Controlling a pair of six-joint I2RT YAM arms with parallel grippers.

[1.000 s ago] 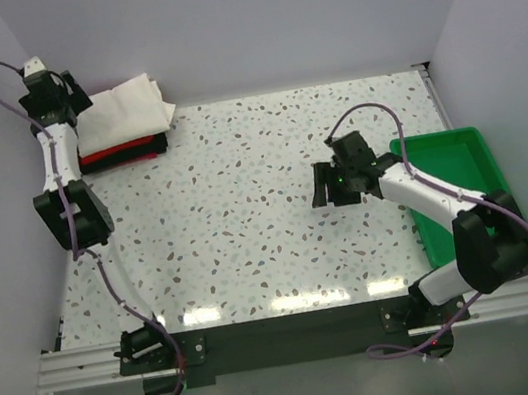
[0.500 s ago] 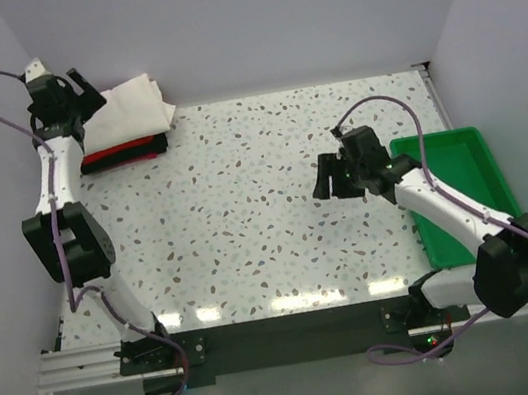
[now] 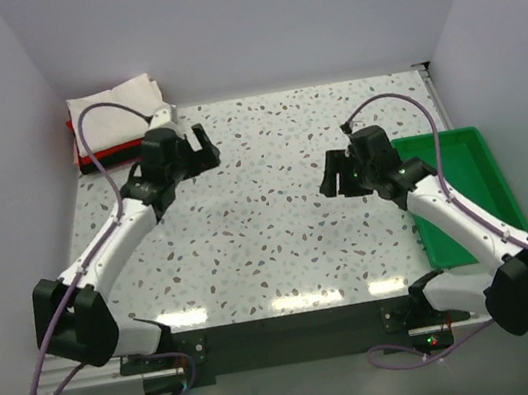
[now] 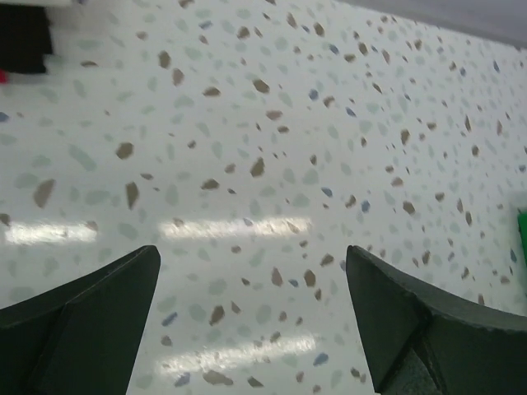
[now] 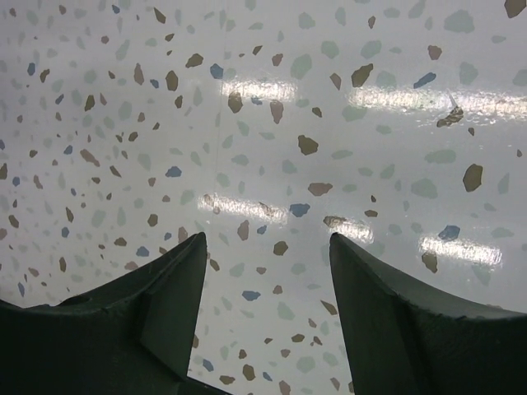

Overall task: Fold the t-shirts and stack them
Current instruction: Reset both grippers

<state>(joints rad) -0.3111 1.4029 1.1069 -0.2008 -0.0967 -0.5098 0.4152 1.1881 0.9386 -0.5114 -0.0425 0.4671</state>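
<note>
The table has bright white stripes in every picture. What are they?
Top external view: shiny reflected light, in a row at the near edge of the table. Left wrist view: the same glare, as two smeared bands. Right wrist view: several brighter streaks, washing out some speckles.

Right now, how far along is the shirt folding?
Done: cream-white shirt lies folded atop the red shirt and black shirt in the far-left corner. In hand: nothing; left gripper and right gripper hang open over bare table. Left: no unfolded shirt shows, so it looks finished.
</note>
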